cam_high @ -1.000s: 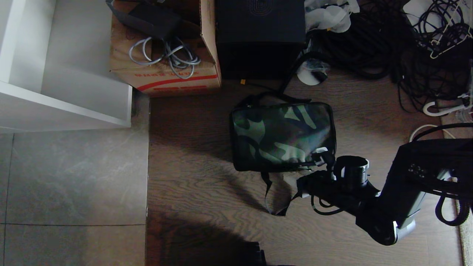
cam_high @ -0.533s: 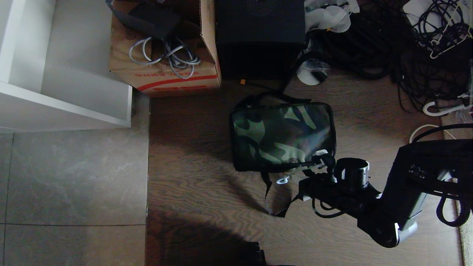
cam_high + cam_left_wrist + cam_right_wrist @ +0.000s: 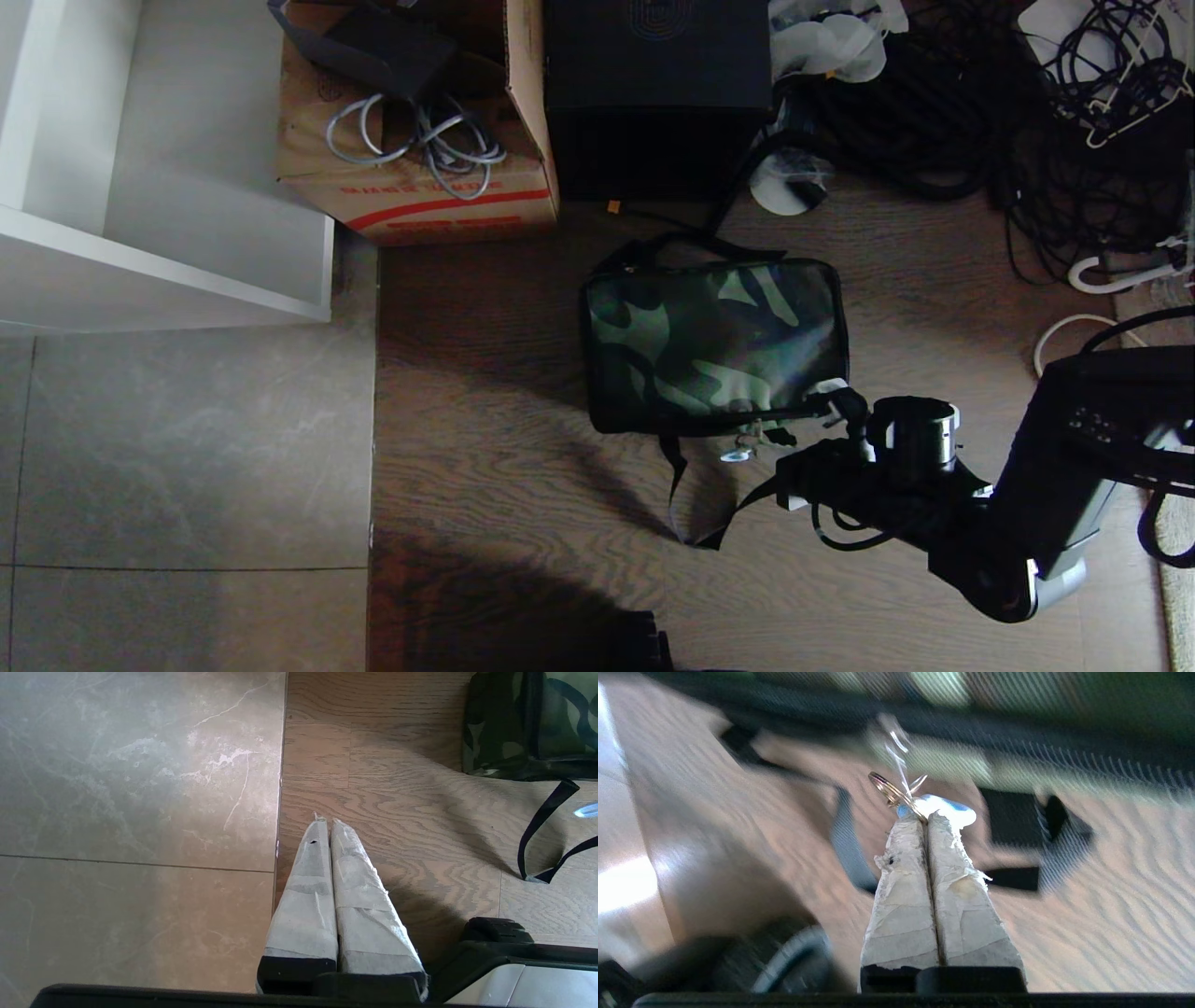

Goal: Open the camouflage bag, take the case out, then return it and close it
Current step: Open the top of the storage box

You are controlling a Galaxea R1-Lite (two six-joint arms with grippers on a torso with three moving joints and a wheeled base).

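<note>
You are in a storage corner of a lab or workroom, not a tidy home. Look at the upper right of the frame: a big messy pile of black cables [image 3: 1027, 103] lies on the wood floor [image 3: 523, 485]. At the top sit a cardboard box [image 3: 420, 187] with grey cords in it and a plain black box [image 3: 658, 93]. A white shelf [image 3: 168, 252] stands at the upper left, beside grey floor tiles [image 3: 187, 467].

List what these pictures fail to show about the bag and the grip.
- The case: not seen in any view; the camouflage bag is shut over whatever it holds.
- Right gripper: pinches a metal ring; blur hides its link to the zip.
- Left gripper: outside the head view.
</note>
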